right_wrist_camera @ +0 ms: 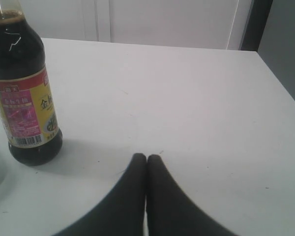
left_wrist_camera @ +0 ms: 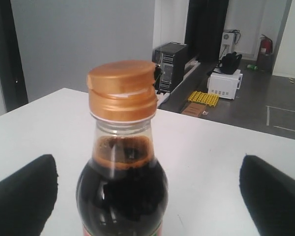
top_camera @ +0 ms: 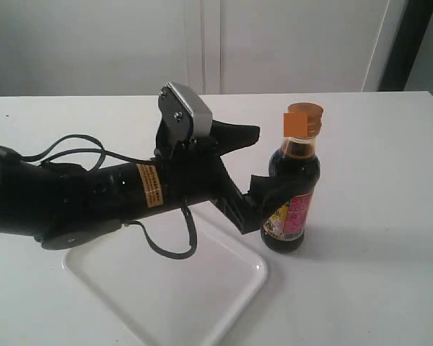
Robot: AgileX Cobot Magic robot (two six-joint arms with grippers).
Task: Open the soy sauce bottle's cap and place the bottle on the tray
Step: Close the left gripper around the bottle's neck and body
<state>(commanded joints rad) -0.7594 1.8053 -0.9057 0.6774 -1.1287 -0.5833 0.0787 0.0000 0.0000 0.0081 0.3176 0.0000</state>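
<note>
Glass-clear soy sauce bottle [top_camera: 291, 189] between wide-spread left gripper [left_wrist_camera: 147, 189] fingers; right gripper [right_wrist_camera: 146, 162] pinched closed, empty.

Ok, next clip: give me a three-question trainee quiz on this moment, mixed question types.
1. True or false: the soy sauce bottle stands on the tray.
2. Multiple choice: the left gripper is (A) shut on the cap, (B) open with a finger on either side of the bottle, (C) lying flat on the tray.
3. Fill in: the right gripper's fingers are pressed ____, holding nothing.

Key
1. False: the bottle stands upright on the table, beside the tray.
2. B. Both fingers stand clear of the glass in the left wrist view, and the cap still sits down on its collar.
3. Together.
</note>
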